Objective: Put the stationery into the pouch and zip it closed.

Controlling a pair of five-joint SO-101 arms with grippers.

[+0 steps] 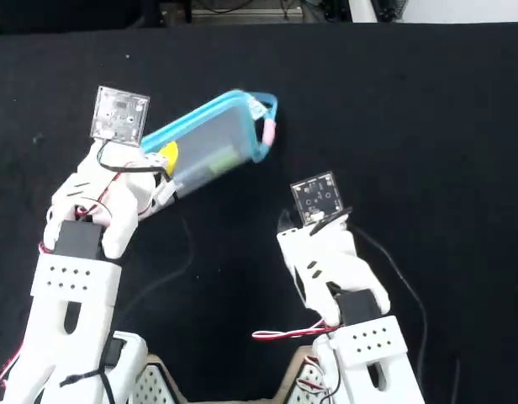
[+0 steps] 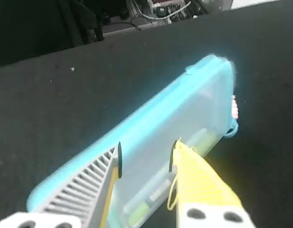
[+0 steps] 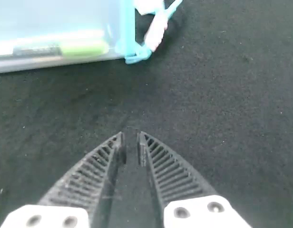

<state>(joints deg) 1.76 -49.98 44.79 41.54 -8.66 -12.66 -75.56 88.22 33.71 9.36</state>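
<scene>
Two arms: the left arm [image 1: 74,278] and right arm [image 1: 351,286] stand side by side at the near edge of the black worktop [image 1: 427,118]. The left one stretches toward the far left, and the right one is near the middle.
Pouch: the see-through pouch [image 1: 213,139] with blue trim lies aslant in the far-left part of the worktop. One end points toward the left arm, the other toward the far edge and centre.
Stationery: a green item [image 3: 82,48] and a dark-banded item [image 3: 37,50] show through the pouch wall along its near long side. What they are cannot be told.
Zip pull: a pink tab [image 3: 155,32] on a blue loop hangs off the pouch end farthest from the left arm. Whether the zip is closed cannot be told.
Left gripper: the left gripper [image 2: 147,147] is over the pouch at its near-left end. Its jaws are partly apart, with one grey and one yellow finger over the pouch.
Right gripper: the right gripper [image 3: 131,138] hangs over bare worktop, near the pouch's tab end but apart from it. Its jaws are nearly together with a thin gap, holding nothing.
In the way: in the high view the left wrist and its square circuit board [image 1: 120,114] cover the pouch's near-left end.
Around: thin black cables [image 1: 406,278] trail over the worktop beside the right arm and between the arms. Red and white wires [image 1: 280,334] run along the arms. Cluttered gear [image 2: 156,9] lies beyond the far edge.
</scene>
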